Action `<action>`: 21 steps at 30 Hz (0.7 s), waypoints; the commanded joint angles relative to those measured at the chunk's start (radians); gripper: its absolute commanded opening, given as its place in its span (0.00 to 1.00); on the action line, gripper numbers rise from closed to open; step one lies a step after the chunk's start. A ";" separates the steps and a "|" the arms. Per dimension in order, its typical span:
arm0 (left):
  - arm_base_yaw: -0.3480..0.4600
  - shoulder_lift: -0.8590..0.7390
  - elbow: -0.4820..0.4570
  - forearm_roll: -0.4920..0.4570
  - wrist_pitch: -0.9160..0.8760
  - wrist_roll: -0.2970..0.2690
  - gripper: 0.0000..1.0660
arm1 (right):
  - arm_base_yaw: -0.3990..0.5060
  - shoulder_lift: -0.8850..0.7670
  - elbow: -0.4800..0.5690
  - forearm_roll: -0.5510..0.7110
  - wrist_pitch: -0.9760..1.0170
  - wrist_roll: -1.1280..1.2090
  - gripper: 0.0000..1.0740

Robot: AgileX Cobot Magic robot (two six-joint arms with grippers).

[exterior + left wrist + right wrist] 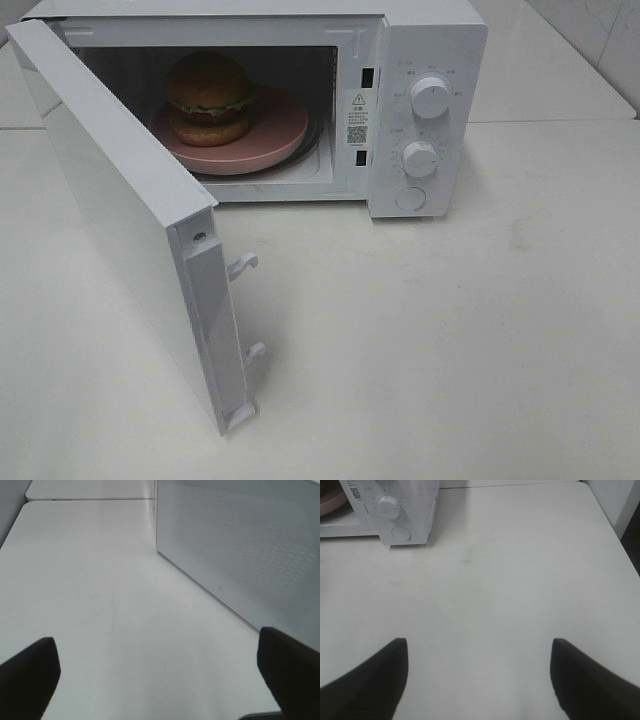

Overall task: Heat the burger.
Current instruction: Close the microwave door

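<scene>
The burger (208, 97), with a golden-brown bun and dark filling, sits on a pink plate (270, 137) inside the white microwave (425, 40). The microwave door (120, 215) stands swung wide toward the front left. Neither arm shows in the exterior high view. My left gripper (159, 672) is open over the bare table, with the perforated door panel (240, 545) beside it. My right gripper (479, 675) is open and empty above the table, some way in front of the microwave's knob panel (390, 507). A sliver of the plate (330, 500) shows in the right wrist view.
Two round knobs (430, 97) and a round button (411, 198) sit on the microwave's right panel. The white table (450, 340) stretches out in front and to the right. A table edge and a dark gap (632, 535) lie at the far right of the right wrist view.
</scene>
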 commanded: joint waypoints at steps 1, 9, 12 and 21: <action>0.003 -0.018 0.002 0.000 -0.014 0.001 0.95 | -0.008 -0.026 0.000 0.002 -0.005 -0.008 0.70; 0.003 -0.018 0.000 0.000 -0.017 0.000 0.95 | -0.008 -0.026 0.000 0.002 -0.005 -0.008 0.70; 0.003 -0.016 -0.019 -0.004 -0.036 -0.001 0.94 | -0.008 -0.026 0.000 0.002 -0.005 -0.008 0.70; 0.003 0.118 -0.036 -0.004 -0.162 0.001 0.86 | -0.008 -0.026 0.000 0.002 -0.005 -0.008 0.70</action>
